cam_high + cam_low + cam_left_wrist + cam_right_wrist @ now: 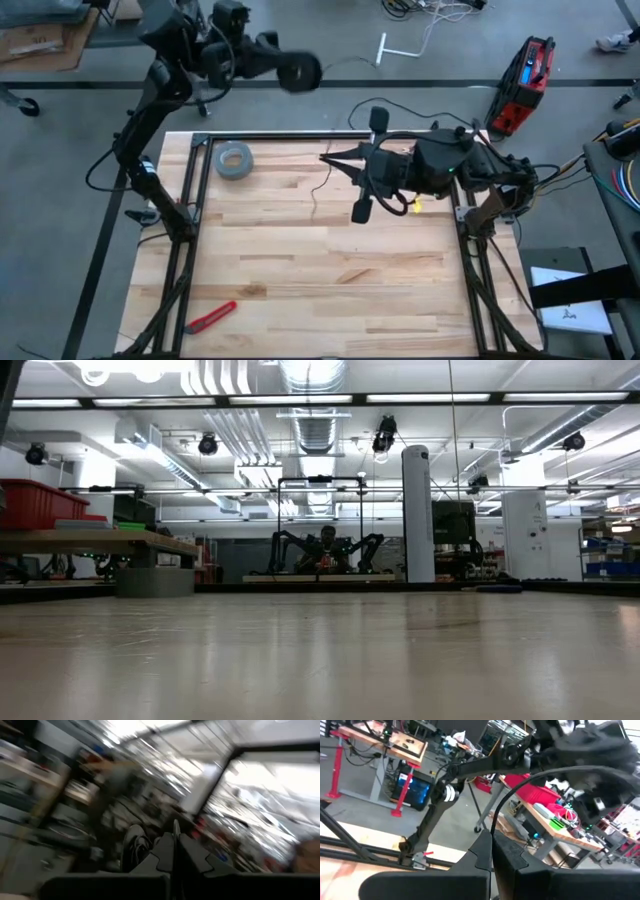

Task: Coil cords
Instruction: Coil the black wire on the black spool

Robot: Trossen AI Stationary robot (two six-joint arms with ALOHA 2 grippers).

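Overhead, we see the thin black cord [318,186] trailing down the table's far middle, just left of our right gripper [330,157], the nearer one. Our left gripper [300,72] is raised beyond the far edge, gripping the small black reel [303,72]. Both wrist views show fingers pressed together.

Both arms are dark, jointed links trailing black cables; right arm [440,165] shows a small green light
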